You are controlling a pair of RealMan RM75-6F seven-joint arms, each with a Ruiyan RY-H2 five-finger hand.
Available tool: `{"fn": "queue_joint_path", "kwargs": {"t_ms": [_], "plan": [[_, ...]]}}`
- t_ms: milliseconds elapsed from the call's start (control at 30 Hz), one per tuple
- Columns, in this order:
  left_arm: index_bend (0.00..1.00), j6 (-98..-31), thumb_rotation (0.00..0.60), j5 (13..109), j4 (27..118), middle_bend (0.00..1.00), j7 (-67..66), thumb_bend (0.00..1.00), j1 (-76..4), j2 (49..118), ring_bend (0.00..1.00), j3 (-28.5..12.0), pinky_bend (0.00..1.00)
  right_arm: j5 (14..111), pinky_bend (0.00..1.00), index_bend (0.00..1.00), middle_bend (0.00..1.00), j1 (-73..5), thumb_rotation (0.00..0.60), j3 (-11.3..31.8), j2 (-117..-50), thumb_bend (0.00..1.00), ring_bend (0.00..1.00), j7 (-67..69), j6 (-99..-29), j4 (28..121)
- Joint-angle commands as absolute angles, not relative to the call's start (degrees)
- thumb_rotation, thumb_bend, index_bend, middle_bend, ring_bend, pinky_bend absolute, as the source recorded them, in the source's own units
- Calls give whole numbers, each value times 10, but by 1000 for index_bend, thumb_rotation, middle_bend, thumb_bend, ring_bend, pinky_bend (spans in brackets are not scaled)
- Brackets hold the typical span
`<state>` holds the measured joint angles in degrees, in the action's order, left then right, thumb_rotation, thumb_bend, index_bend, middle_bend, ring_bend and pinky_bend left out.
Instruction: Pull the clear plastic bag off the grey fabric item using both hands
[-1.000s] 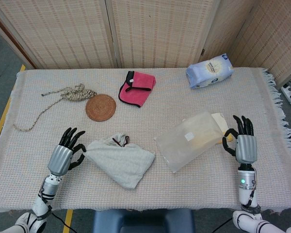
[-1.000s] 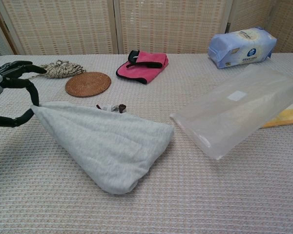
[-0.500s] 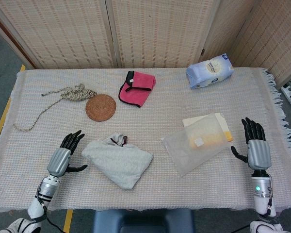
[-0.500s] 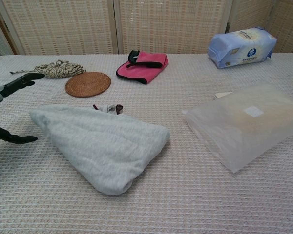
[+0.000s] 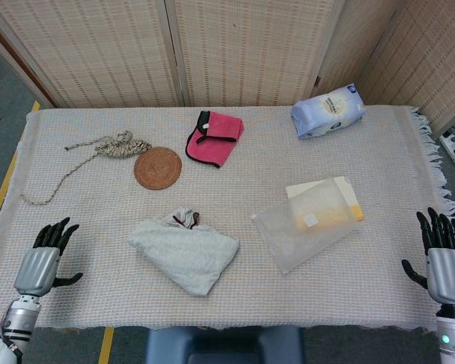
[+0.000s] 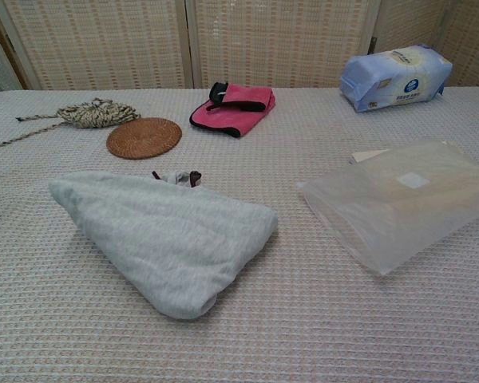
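The grey fabric item [image 5: 186, 252] [image 6: 166, 237] lies bare on the table, left of centre. The clear plastic bag [image 5: 306, 222] [image 6: 403, 202] lies flat apart from it to the right, resting partly on a yellow and white flat item [image 5: 341, 203]. My left hand [image 5: 42, 260] is at the table's near left corner, fingers spread, holding nothing. Over the near right edge, my right hand [image 5: 443, 254] also has its fingers spread and holds nothing. Neither hand shows in the chest view.
At the back lie a pink pouch [image 5: 214, 137], a round woven coaster [image 5: 158, 167], a bundle of rope [image 5: 115, 145] and a blue-white wipes pack [image 5: 327, 110]. A woven cloth [image 5: 235, 303] covers the table, and folding screens stand behind.
Both hands let go and drew back toward the near table edge and outward. The bag settled flat on the yellow item; the grey fabric slumped down.
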<state>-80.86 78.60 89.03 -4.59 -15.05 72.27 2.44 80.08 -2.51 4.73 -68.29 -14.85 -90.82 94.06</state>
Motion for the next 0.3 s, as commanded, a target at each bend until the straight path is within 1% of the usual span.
{"fn": "queue_joint_path", "kwargs": {"t_ms": [33, 100, 167, 300], "plan": [[154, -925, 600, 818, 850, 17, -94, 144, -89, 743, 0, 19, 0, 790, 0, 0, 0, -20, 600, 50, -671, 163, 0, -142, -906, 946], [160, -951, 600, 840, 843, 18, -96, 145, -83, 746, 0, 15, 0, 784, 0, 0, 0, -17, 600, 52, -662, 164, 0, -133, -901, 950], [161, -964, 600, 853, 841, 18, -93, 145, -78, 746, 0, 12, 0, 779, 0, 0, 0, -14, 600, 54, -654, 163, 0, -125, -900, 953], [160, -959, 600, 861, 840, 18, -82, 145, -73, 742, 0, 11, 0, 774, 0, 0, 0, -9, 600, 58, -643, 163, 0, -107, -900, 957]]}}
